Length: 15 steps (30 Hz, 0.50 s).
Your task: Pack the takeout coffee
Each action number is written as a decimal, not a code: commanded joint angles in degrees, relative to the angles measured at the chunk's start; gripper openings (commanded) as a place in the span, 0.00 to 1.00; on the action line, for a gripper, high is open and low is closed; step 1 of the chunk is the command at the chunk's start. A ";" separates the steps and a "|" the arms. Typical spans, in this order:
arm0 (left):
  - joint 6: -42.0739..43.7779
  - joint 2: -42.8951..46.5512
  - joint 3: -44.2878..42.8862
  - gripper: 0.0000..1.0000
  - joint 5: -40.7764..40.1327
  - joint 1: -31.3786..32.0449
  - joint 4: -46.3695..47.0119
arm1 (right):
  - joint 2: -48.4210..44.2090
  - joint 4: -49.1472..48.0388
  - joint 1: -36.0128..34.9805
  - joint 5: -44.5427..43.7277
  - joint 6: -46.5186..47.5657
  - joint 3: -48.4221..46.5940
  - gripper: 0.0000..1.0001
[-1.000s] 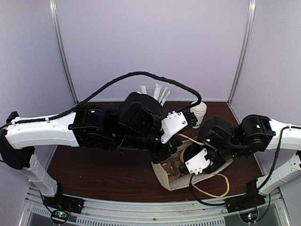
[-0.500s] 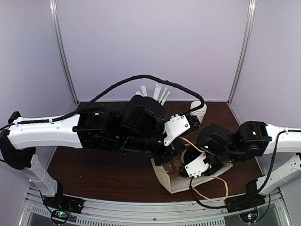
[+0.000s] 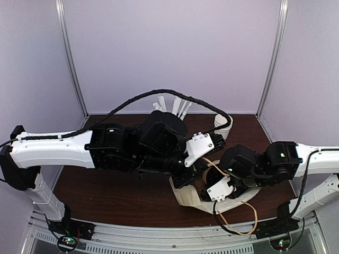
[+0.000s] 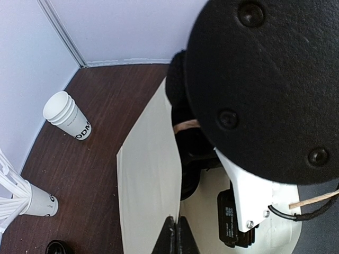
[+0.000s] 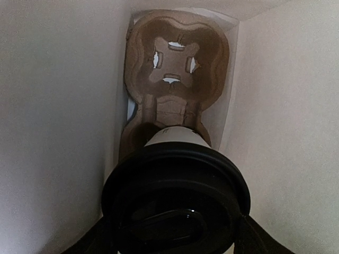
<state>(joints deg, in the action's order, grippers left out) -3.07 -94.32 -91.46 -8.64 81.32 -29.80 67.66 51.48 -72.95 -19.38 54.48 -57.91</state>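
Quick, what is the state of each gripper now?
Left gripper: closed on the paper bag edge.
Right gripper: holding the takeout coffee inside the bag.

The right gripper (image 5: 172,239) with the takeout coffee (image 5: 175,196) has sunk deeper into the bag (image 3: 185,197).

Overhead camera looks down from behind; right wrist view sits inside the bag (image 3: 188,197) — left, close above it.

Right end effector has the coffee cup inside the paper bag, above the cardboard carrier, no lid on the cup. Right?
Wrong on the lid: the coffee cup has a black lid on it, as the right wrist view shows. The rest holds: the right end effector has it inside the paper bag, above the cardboard carrier.
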 commanded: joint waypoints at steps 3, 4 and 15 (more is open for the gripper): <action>1.04 -0.03 -0.39 0.00 3.16 0.54 6.02 | 1.63 3.15 0.17 -2.53 0.48 2.18 0.60; 1.11 0.00 -0.39 0.00 3.05 0.49 6.14 | 1.68 3.44 0.16 -2.52 0.46 1.92 0.60; 0.73 0.57 0.11 0.39 2.32 0.47 6.27 | 2.11 6.83 -1.26 -2.85 1.03 -1.82 0.60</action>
<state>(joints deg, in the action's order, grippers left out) -2.35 -94.52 -91.37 -8.03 81.34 -29.12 69.21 53.82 -73.32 -19.92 55.16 -60.03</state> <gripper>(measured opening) 0.193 0.690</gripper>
